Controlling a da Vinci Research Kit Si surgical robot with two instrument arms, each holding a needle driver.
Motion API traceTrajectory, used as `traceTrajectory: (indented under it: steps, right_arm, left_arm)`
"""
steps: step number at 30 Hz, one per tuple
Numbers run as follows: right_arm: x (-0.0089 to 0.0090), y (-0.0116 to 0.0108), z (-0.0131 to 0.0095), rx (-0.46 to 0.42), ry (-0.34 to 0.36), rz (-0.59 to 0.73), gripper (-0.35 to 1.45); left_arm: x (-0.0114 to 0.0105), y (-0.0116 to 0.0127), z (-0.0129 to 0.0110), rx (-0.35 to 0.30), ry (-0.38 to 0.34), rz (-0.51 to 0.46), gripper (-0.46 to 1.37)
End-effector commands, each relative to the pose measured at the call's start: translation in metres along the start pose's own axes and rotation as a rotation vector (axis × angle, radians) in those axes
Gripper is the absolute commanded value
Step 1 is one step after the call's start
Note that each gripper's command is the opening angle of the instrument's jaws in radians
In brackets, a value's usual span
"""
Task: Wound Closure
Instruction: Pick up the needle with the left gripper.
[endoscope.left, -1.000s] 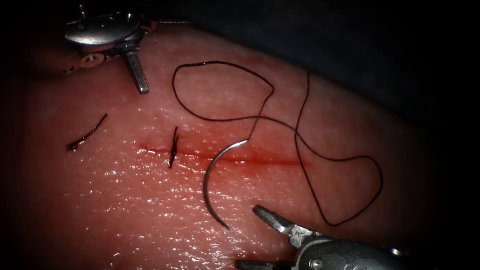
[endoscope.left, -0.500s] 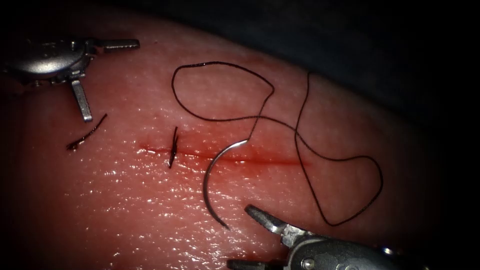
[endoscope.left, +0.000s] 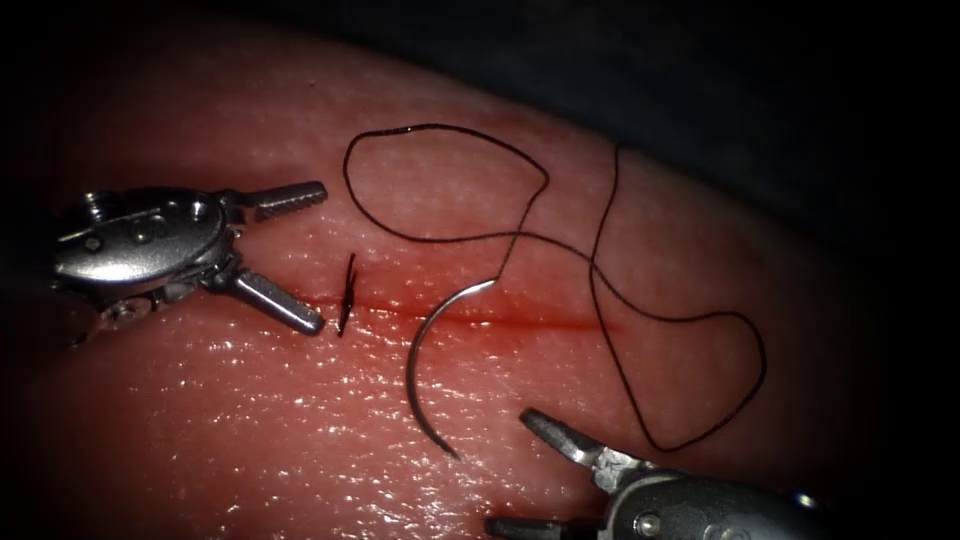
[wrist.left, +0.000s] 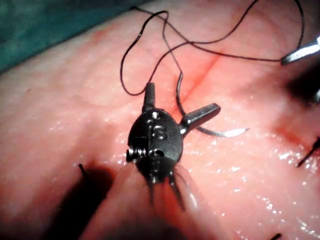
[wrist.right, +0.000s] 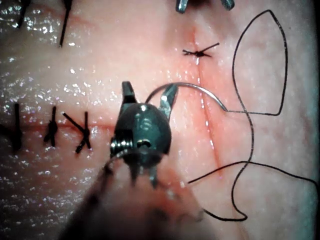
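Beside cut (endoscope.left: 500, 318): left hand (endoscope.left: 320, 258) moved down, empty.

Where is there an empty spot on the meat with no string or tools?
Bare tissue lies below the left tool and left of the needle. It is crowded right of the needle: the thread loops there, across the cut, and the right tool sits below, open and empty.

Tissue (endoscope.left: 300, 400) looks wet and glossy; needle (endoscope.left: 425, 350) and both tools are shiny metal, thread (endoscope.left: 600, 300) matt black.
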Motion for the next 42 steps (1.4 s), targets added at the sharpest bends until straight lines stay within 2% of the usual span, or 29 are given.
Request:
traceTrajectory:
  steps: [1,5,7,8,10,17,20,22,23,25,31,35,39,42]
  right_arm:
    - [0.0,0.0,0.0,-0.002,-0.001,0.001,0.9]
    - [0.0,0.0,0.0,-0.003,-0.001,0.001,0.9]
    - [0.0001,0.0,0.0001,-0.004,-0.002,0.002,0.9]
    - [0.0001,-0.0001,0.0002,-0.005,-0.002,0.002,0.9]
    - [0.0001,-0.0001,0.0003,-0.006,-0.002,0.002,0.9]
    - [0.0001,-0.0001,0.0002,-0.005,-0.001,0.001,0.9]
    - [0.0001,-0.0002,0.0003,-0.005,-0.001,0.001,0.9]
    - [0.0001,-0.0002,0.0003,-0.004,-0.004,0.001,0.9]
    - [0.0001,-0.0002,0.0003,-0.004,-0.003,0.001,0.9]
    - [0.0,-0.0003,0.0003,-0.003,-0.006,0.0,0.9]
    - [-0.0001,-0.0005,0.0003,-0.002,-0.01,-0.002,0.9]
    - [-0.0001,-0.0007,0.0004,0.002,-0.02,-0.004,0.9]
    - [-0.0001,-0.0007,0.0004,0.004,-0.022,-0.005,0.9]
    - [-0.0001,-0.0008,0.0004,0.003,-0.022,-0.005,0.9]
  left_arm:
    - [0.0,0.001,0.0002,0.057,-0.039,0.006,0.78]
    - [-0.0007,0.0038,0.001,0.188,-0.132,0.028,0.81]
    - [-0.001,0.0051,0.0016,0.234,-0.193,0.041,0.93]
    - [-0.0013,0.0058,0.0021,0.259,-0.231,0.054,1.07]
    - [-0.0017,0.0067,0.0029,0.291,-0.28,0.058,1.15]
    - [-0.0033,0.0071,0.0057,0.421,-0.424,0.031,1.01]
    - [-0.0039,0.0067,0.0069,0.459,-0.437,-0.015,0.92]
    - [-0.0042,0.0064,0.0075,0.468,-0.425,-0.048,0.81]
    - [-0.0045,0.0061,0.008,0.475,-0.414,-0.081,0.64]
    - [-0.0048,0.0056,0.0083,0.474,-0.407,-0.11,0.6]
    - [-0.0063,0.004,0.0094,0.457,-0.389,-0.197,0.67]
    - [-0.0076,0.0033,0.0103,0.449,-0.385,-0.202,0.73]
    - [-0.0088,0.0031,0.0112,0.42,-0.392,-0.205,0.9]
    - [-0.0096,0.0031,0.0117,0.406,-0.395,-0.209,0.88]
